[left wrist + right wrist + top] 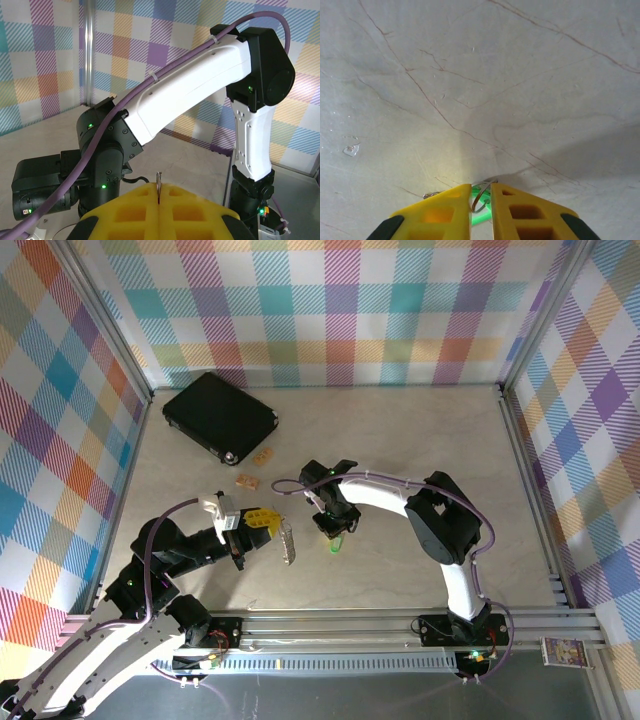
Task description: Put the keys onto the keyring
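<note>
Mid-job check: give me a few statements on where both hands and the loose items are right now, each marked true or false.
1. The left hand has its yellow fingers shut on a thin metal piece. True.
2. The flat black rectangular case lies at the near edge beside the arm bases. False: it sits toward the far left corner.
3. The right hand is down at the pale marbled table, with a green plastic tag and a thin wire ring at its fingertips. True.
4. The two small tan pieces are stacked on the case. False: they lie on the table, just nearer than it.

Black case [220,417] on marbled table [420,440], far left; plaid walls [330,300] around.
</note>
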You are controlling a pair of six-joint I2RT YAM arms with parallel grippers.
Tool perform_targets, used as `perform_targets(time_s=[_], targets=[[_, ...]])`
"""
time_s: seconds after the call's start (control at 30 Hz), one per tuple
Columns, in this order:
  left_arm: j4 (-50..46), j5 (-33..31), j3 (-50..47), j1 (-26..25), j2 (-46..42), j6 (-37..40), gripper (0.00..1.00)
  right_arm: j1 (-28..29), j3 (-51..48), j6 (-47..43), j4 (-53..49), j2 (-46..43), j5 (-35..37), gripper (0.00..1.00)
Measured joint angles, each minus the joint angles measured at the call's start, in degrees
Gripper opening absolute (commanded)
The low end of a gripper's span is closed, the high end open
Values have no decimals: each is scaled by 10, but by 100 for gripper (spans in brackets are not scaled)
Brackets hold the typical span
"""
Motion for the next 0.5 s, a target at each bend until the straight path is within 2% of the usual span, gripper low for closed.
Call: perform_targets(time_s=[0.5], targets=[[0, 0, 0, 0, -1, 0, 0, 0, 0, 0, -5, -1, 7, 5]])
